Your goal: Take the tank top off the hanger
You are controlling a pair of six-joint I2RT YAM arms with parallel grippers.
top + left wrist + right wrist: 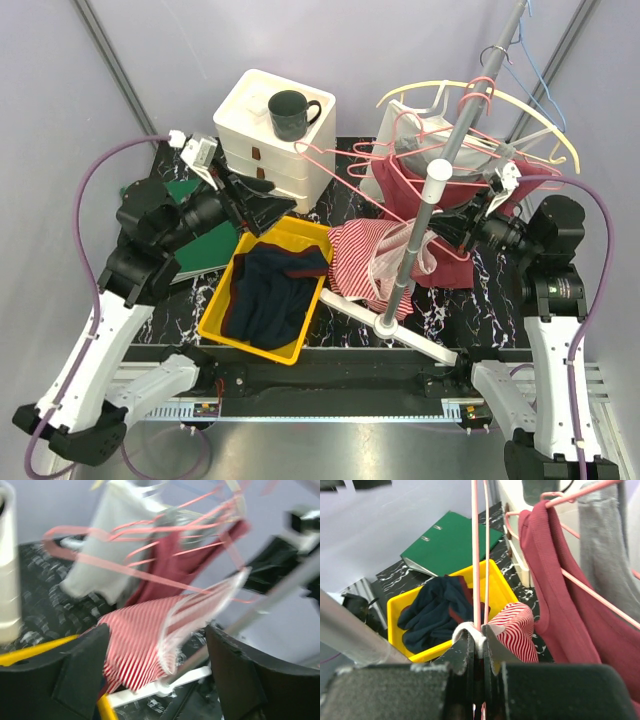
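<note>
The left arm point(150, 245) reaches inward over the desk, and the left end effector point(266, 211) is spread wide, fingers point(80, 675) well apart. The right arm point(552, 262) bends inward, and the right end effector point(478, 639) is pinched tight on a hanger point(476, 555) wire.

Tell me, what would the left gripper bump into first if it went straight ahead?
Most likely the pink wire hanger, which shows ahead of the open left gripper in its wrist view. The blur hides how far off it is.
</note>
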